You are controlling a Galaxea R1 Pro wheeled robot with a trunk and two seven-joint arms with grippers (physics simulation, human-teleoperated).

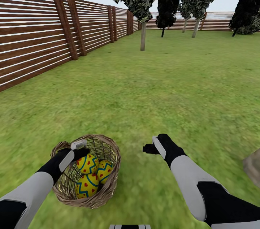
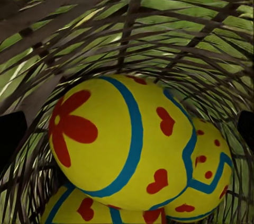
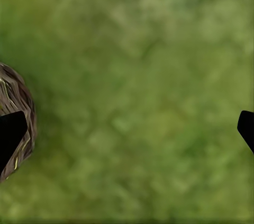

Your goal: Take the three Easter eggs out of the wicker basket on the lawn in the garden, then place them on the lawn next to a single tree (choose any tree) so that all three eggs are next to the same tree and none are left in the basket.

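The left end effector [image 1: 80,148], fingers spread, reaches into the wicker basket [image 1: 108,189] on the near-left lawn [image 1: 162,88], apparently to take one of the three Easter eggs [image 1: 87,163], while the spread right end effector [image 1: 151,146] hovers empty; no writing is legible.

Your left gripper [image 1: 80,148] hides part of the top egg [image 1: 87,163]; basket [image 1: 108,185] wall covers the lowest egg's [image 1: 86,185] underside.

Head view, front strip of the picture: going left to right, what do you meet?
left gripper → wicker basket holding the three Easter eggs → bare lawn → right gripper → grey-brown block at the edge
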